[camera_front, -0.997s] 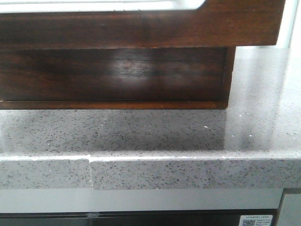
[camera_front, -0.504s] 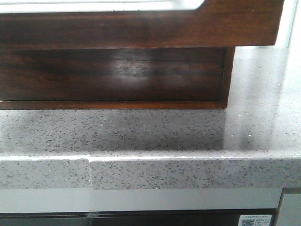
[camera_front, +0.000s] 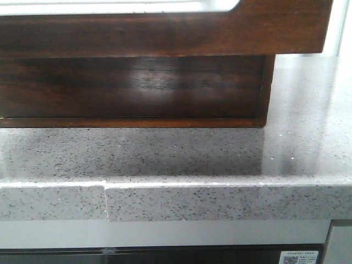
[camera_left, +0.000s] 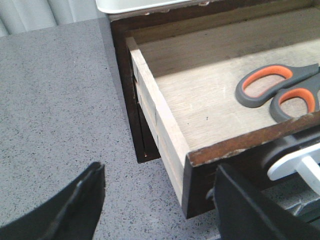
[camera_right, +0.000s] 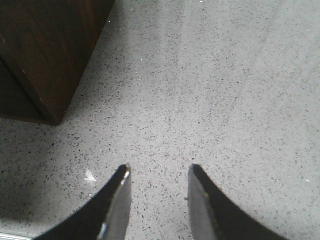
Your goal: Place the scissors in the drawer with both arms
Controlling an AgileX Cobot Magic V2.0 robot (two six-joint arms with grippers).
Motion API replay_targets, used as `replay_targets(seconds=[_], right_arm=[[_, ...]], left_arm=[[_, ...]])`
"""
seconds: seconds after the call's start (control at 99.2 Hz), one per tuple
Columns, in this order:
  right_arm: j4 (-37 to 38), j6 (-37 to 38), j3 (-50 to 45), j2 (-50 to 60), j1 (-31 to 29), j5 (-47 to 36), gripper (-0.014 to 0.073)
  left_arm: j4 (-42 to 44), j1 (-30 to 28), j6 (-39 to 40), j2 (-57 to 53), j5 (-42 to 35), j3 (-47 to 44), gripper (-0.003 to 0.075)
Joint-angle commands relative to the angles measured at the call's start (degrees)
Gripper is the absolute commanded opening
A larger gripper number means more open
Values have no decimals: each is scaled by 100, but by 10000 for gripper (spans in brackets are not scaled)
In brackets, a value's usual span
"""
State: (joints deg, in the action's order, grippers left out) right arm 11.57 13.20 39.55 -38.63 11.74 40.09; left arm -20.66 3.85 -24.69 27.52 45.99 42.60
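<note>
The dark reddish-brown drawer (camera_front: 165, 33) fills the top of the front view, pulled out over the grey counter. In the left wrist view the drawer (camera_left: 165, 130) stands open, and the scissors (camera_left: 280, 90) with grey and orange handles lie on its pale wooden floor. My left gripper (camera_left: 160, 172) is open, its jaws set wide on either side of the drawer's front corner and holding nothing. My right gripper (camera_right: 159, 170) is open and empty above the bare counter, beside the cabinet's dark corner (camera_right: 50, 55). Neither gripper shows in the front view.
The speckled grey stone counter (camera_front: 181, 159) has a front edge with a seam (camera_front: 105, 192). A white fitting (camera_left: 295, 162) shows by the drawer front. A white object (camera_left: 135, 5) sits on top of the cabinet.
</note>
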Motion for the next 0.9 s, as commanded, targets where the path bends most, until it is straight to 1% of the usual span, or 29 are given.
replay_targets(seconds=[0.0,0.06,0.131,0.262,0.292,0.332,0.393,0.484,0.504,0.514,0.554,0.887], right_arm=[[130,-23,142,20,-38,-397,230],[130,-23,142,20,-38,-397,230],[130,-23,142,20,-38,-397,229],[130,-23,142,20,-38,-397,226],[130,-23,142,20,-38,-397,218],[130,-23,142,20,-38,-397,192],[130,-23,142,20,-38,-397,125],[130,-23,142,-4,-38,-397,1],[130,-23,142,-4,-38,-397,-16],[130,-23,142,-14,-38,-397,-41],[130,-23,142,-12,-38,-408,-69],[130,-23,142,-12,-38,-356,-69]], left_arm=[[-84,36,61,56,-328,200,435],[-84,36,61,56,-319,200,407],[-13,36,61,56,-305,200,334],[182,36,61,56,-126,200,149],[179,36,61,56,-81,200,100],[193,36,61,56,-54,200,53],[197,36,61,56,-54,200,-22],[197,36,61,56,-75,200,-20],[197,36,61,56,-75,200,-20],[197,36,61,56,-75,200,-20],[197,36,61,56,-63,200,-20],[158,36,84,56,17,190,-20]])
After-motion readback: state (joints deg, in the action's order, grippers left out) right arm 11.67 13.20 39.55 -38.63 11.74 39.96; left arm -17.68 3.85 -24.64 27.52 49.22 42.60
